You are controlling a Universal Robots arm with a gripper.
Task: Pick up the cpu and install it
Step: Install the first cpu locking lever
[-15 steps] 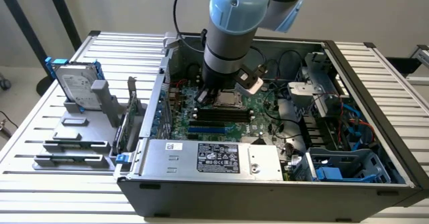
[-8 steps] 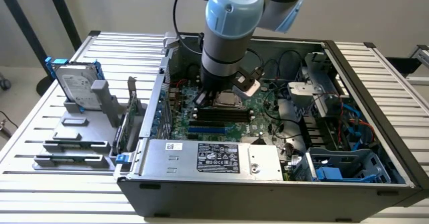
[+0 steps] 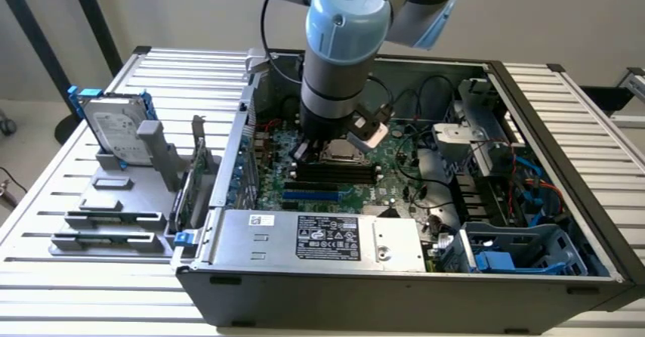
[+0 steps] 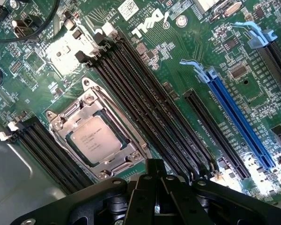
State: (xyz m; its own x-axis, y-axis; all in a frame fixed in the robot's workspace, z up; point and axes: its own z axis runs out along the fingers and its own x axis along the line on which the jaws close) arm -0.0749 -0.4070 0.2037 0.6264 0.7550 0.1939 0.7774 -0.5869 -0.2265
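Cpu: we see the small flat square silver-grey metal-topped cpu (image 4: 94, 138) sitting in the silver steel socket frame (image 4: 96, 136) on the green motherboard (image 4: 178, 70); in the exterior view the socket (image 3: 337, 153) lies at the centre of the frame, just under the arm.
Hand: our black hand (image 4: 155, 180) hangs above the board with its fingers brought together on nothing, its tip just beside the socket's corner.
Handling: we judge the chip light, stiff and smooth on top, with a delicate underside that must not be scraped or tilted.
Where to hold: we would take it by two opposite bare edges, flat and level, never by the face.
Surroundings: long black memory slots (image 4: 145, 108) run close beside the socket; the open grey computer case (image 3: 403, 276) rests on the slatted white table (image 3: 60, 193).
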